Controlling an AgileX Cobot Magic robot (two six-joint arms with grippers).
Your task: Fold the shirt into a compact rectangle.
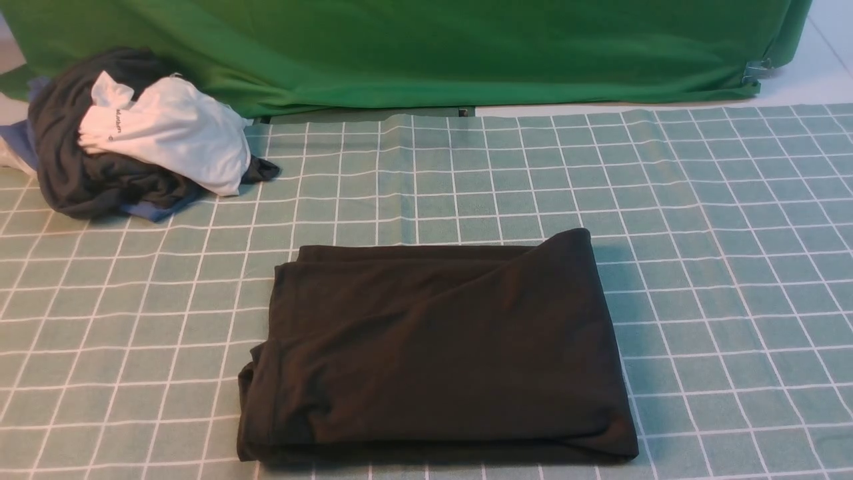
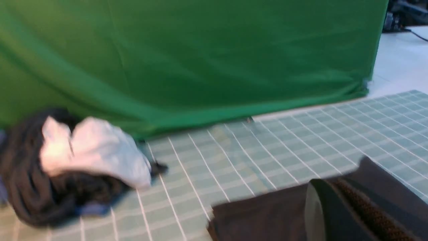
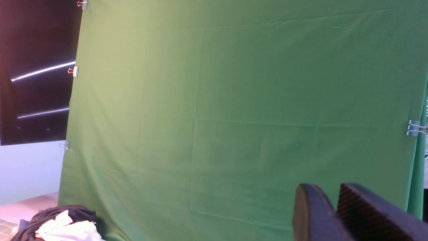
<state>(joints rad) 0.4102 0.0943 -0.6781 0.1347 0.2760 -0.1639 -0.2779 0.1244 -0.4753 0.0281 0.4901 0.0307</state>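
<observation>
Nearest you, the folded black cotton shirt lies as a rough rectangle on the green checked tablecloth, by my reading finished. Neither arm shows in front. Your left gripper, blurred, hovers over the shirt; your right gripper faces the green backdrop, fingers part open; I cannot tell the left's state. Far left sits the heap of dark and white garments.
</observation>
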